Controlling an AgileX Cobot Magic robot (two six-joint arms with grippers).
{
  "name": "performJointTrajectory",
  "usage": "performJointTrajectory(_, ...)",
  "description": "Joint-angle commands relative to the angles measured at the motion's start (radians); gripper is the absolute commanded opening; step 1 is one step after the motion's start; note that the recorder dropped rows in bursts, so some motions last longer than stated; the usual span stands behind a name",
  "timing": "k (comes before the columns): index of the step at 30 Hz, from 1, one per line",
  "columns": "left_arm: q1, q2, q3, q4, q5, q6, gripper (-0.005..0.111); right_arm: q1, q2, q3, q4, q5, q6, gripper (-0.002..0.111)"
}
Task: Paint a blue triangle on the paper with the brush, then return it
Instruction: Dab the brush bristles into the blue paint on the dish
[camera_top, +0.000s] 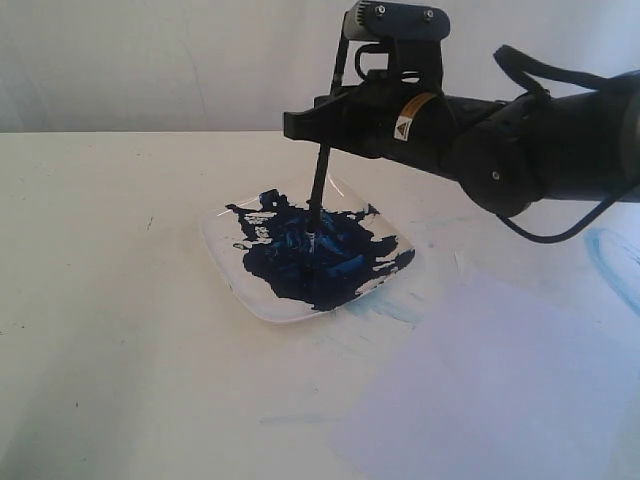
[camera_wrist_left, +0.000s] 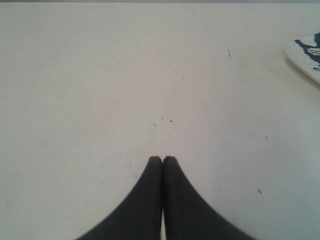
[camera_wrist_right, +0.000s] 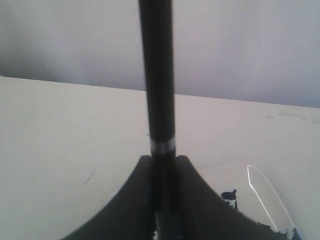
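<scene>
The brush (camera_top: 320, 180) stands nearly upright, its bristles down in the dark blue paint on the square white plate (camera_top: 230, 280). My right gripper (camera_top: 303, 125) reaches in from the right and is shut on the brush's black handle above the plate. In the right wrist view the brush (camera_wrist_right: 157, 75) runs between the fingers of that gripper (camera_wrist_right: 163, 159), a silver band just past the tips, and the plate rim (camera_wrist_right: 258, 187) shows beside them. The paper (camera_top: 500, 385) lies at the front right, with no blue triangle on it. My left gripper (camera_wrist_left: 162, 159) is shut and empty over bare table.
A faint light-blue curved smear (camera_top: 612, 262) marks the table at the far right, and pale blue streaks (camera_top: 390, 308) lie beside the plate. A corner of the plate (camera_wrist_left: 306, 59) shows in the left wrist view. A pale wall stands behind the white table.
</scene>
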Motion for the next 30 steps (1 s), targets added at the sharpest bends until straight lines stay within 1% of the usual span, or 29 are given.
performJointTrajectory(1,-0.007,-0.005,0.005,-0.009,-0.004,-0.006,0.0,0.001,0.0,-0.003,-0.007,0.006,0.0,0.0)
performJointTrajectory(7,-0.007,-0.005,0.005,-0.009,-0.004,-0.006,0.0,0.001,0.025,-0.003,-0.007,0.016,0.0,0.0)
performJointTrajectory(10,-0.007,-0.005,0.005,-0.009,-0.004,-0.006,0.0,0.001,0.015,-0.003,-0.007,-0.097,-0.002,0.0)
performJointTrajectory(12,-0.007,-0.005,0.005,-0.009,-0.004,-0.006,0.0,0.001,0.004,-0.003,-0.007,-0.169,0.035,0.0)
performJointTrajectory(13,-0.007,-0.005,0.005,-0.009,-0.004,-0.006,0.0,0.001,0.002,-0.003,-0.01,-0.177,0.046,0.0)
performJointTrajectory(16,-0.007,-0.005,0.005,-0.009,-0.004,-0.006,0.0,0.001,0.002,-0.003,-0.01,-0.164,0.055,0.0)
performJointTrajectory(22,-0.007,-0.005,0.005,-0.009,-0.004,-0.006,0.0,0.001,0.006,-0.003,-0.01,-0.027,0.075,0.0)
performJointTrajectory(24,-0.007,-0.005,0.005,-0.009,-0.004,-0.006,0.0,0.001,0.02,-0.003,-0.01,-0.018,0.12,0.0)
performJointTrajectory(30,-0.007,-0.005,0.005,-0.009,-0.004,-0.006,0.0,0.001,0.035,-0.003,-0.01,-0.035,0.12,0.0)
